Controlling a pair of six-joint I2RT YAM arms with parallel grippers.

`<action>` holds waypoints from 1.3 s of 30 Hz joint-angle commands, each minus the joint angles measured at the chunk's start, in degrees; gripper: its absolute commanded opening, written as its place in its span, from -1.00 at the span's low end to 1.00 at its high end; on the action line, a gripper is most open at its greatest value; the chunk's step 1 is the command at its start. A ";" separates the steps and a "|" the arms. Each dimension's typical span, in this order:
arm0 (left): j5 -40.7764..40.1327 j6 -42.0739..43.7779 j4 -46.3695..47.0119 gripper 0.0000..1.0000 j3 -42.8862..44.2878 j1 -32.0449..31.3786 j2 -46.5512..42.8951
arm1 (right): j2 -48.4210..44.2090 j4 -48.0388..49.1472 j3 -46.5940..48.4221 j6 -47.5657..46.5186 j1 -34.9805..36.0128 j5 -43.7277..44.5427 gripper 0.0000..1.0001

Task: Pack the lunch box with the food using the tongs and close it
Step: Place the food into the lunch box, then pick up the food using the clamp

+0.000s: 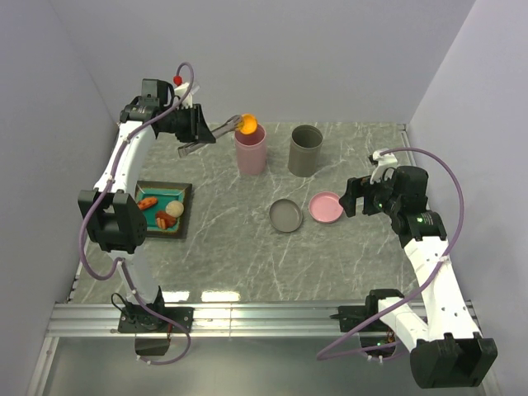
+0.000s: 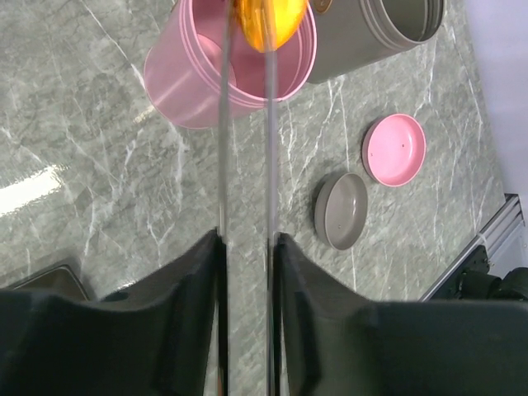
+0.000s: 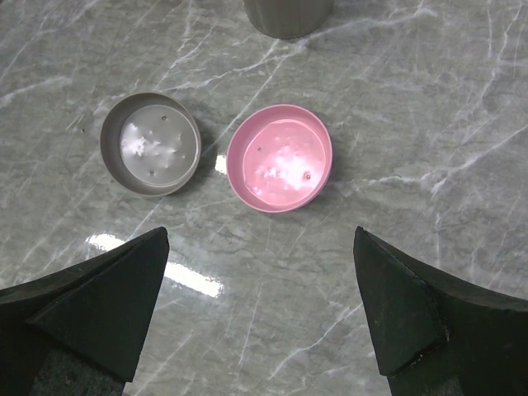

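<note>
My left gripper (image 1: 196, 125) (image 2: 246, 239) is partly open on the tongs (image 1: 216, 132) (image 2: 223, 148), one finger pressed against each thin arm. The tong tips pinch an orange piece of food (image 1: 247, 124) (image 2: 268, 21) just above the mouth of the pink lunch box cup (image 1: 251, 153) (image 2: 186, 82). More food lies on the teal tray (image 1: 183, 198): a red-orange piece (image 1: 147, 202), a tan ball (image 1: 175, 209) and a red-brown piece (image 1: 163, 220). My right gripper (image 1: 355, 198) (image 3: 261, 239) is open and holds nothing, hovering near the pink lid (image 3: 279, 157).
A grey cup (image 1: 305, 150) (image 2: 388, 33) stands right of the pink one. A grey lid (image 1: 286, 215) (image 3: 151, 143) and the pink lid (image 1: 326, 207) lie open side up at mid-table. Walls close in on the left, back and right.
</note>
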 commanded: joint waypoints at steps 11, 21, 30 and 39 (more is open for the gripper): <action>6.04 4.25 -3.59 -0.06 1.50 1.41 -6.37 | 0.11 0.28 1.42 -0.26 -0.23 0.42 0.99; 4.04 28.04 -22.23 -0.02 -9.39 13.97 -19.19 | -1.03 0.28 0.19 -0.62 -0.14 -0.02 1.00; -6.76 42.04 -25.93 0.05 -27.50 22.50 -31.32 | -0.60 0.55 0.02 -0.44 -0.14 -0.63 0.99; -13.72 43.45 -22.15 0.11 -35.16 22.77 -36.97 | 0.20 0.28 0.90 -0.09 -0.14 -1.25 0.99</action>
